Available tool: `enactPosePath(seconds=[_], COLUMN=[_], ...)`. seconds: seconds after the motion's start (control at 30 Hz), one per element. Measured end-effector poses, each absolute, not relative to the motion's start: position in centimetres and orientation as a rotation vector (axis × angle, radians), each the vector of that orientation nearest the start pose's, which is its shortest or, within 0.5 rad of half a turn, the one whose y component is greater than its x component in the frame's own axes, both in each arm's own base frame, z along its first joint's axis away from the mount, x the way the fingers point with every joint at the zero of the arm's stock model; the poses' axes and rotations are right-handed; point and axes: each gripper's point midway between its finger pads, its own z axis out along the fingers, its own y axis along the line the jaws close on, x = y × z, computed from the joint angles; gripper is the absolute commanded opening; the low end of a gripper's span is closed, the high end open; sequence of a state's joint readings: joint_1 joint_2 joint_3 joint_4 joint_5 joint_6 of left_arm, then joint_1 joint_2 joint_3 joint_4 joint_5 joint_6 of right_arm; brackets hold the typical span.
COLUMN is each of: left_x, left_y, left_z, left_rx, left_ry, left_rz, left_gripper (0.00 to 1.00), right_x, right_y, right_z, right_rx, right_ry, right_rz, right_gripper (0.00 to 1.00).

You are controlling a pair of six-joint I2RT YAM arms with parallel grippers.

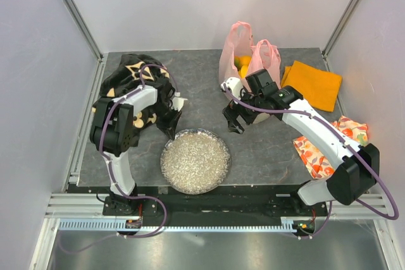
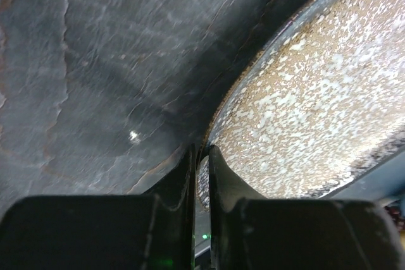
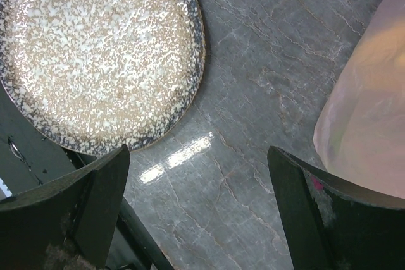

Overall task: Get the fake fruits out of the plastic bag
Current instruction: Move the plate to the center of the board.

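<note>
Near the arms, the left gripper [image 2: 201, 156] pinches the rim of the glitter plate [image 1: 195, 161]. The right gripper [image 3: 196, 156] hangs wide open beside the pink plastic bag [image 1: 266, 61] farther back, with yellow fake fruits [image 1: 242, 62] inside. It should reach slowly in from the top, I think.

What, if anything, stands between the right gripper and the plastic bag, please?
Nothing visible does. The open right gripper hangs just beside the plastic bag, with only bare table between them. The fake fruits themselves sit inside the bag, behind its thin pink film.
</note>
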State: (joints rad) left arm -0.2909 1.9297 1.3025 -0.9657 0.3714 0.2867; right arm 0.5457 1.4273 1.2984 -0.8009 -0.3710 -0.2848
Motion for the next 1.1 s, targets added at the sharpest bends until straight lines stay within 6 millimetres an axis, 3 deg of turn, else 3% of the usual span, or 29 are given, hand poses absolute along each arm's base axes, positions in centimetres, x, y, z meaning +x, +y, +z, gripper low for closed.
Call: enactPosePath(seconds=[0.53, 0.83, 1.0, 1.03, 1.1], left_x=[29.1, 32.9, 33.4, 33.4, 33.3], left_y=[-19.3, -22.9, -22.9, -22.7, -21.9], left_z=[2.5, 2.8, 3.0, 3.2, 4.3], left_rx=[0.634, 0.62, 0.614, 0.601, 0.574], left_ry=[3.023, 2.933, 2.907, 2.903, 2.888], left_rz=[-1.006, -1.145, -1.163, -1.176, -1.197], left_gripper=[0.02, 0.02, 0.35, 0.5, 0.57], right_x=[27.0, 26.9, 27.8, 28.0, 28.6], right_y=[21.2, 20.8, 21.1, 21.2, 21.5], right_z=[17.7, 17.8, 18.8, 19.3, 21.2], right_rx=[-1.137, -1.153, -1.146, -1.143, -1.127], right_ry=[2.247, 2.28, 2.267, 2.259, 2.22], right_rz=[0.522, 0.504, 0.492, 0.489, 0.485], right_gripper=[0.98, 0.98, 0.98, 0.98, 0.98])
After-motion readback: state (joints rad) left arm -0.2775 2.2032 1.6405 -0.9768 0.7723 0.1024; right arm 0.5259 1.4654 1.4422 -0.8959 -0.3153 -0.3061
